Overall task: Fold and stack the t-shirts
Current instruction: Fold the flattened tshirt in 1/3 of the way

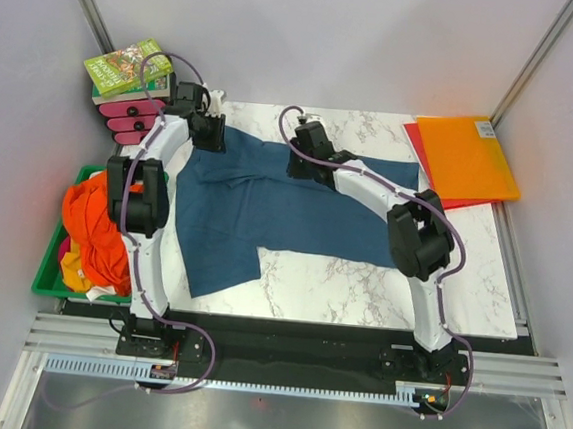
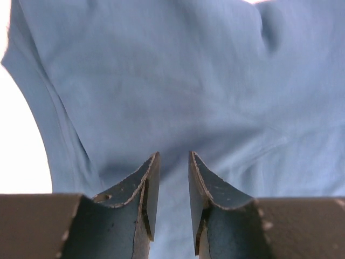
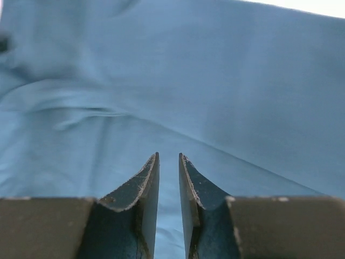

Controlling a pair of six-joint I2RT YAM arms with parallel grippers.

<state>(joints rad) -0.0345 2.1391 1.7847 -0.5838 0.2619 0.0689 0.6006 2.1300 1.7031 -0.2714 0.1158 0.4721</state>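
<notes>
**Q:** Which step is in hand?

**A:** The first fold, judged not yet begun. At left, bright orange cotton t-shirts (image 1: 90, 222) lie heaped in a green plastic bin (image 1: 47, 289). The dark teal-blue cotton t-shirt (image 1: 267, 208) lies spread on the white marble desk (image 1: 360, 286).

**Q:** Gripper state?

**A:** The left gripper (image 2: 173, 156) and right gripper (image 3: 168, 156) are each nearly together over the far edge. I cannot tell whether cloth is pinched. The next move calls for a confirmed hold.

**Q:** View differences?

**A:** Only the top view shows the layout. Only the wrist views show the finger gaps.
</notes>
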